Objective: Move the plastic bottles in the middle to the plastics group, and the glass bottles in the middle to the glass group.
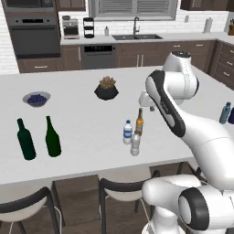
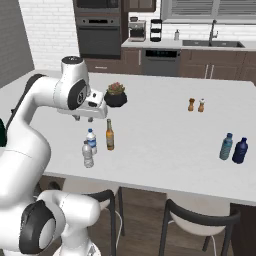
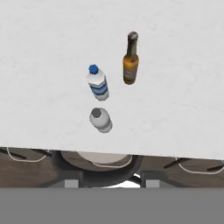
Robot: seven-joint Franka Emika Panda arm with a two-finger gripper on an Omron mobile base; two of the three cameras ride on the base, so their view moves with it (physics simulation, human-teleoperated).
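Water bottles (image 3: 98, 82) and amber bottle (image 3: 130, 59) upright mid-counter (image 1: 82, 119), close together, claw (image 2: 89, 118) hovering above them holding nothing, jaw state unclear, green bottles (image 1: 39, 138) far left, blue bottles (image 2: 233, 147) far right

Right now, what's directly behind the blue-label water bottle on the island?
The amber beer bottle stands just behind the blue-label water bottle, upright and apart. Farther back sits a potted plant. Nothing looks hidden.

Amber bottle (image 3: 130, 59) and water bottles (image 3: 98, 83) upright (apparently untouched) mid-counter.
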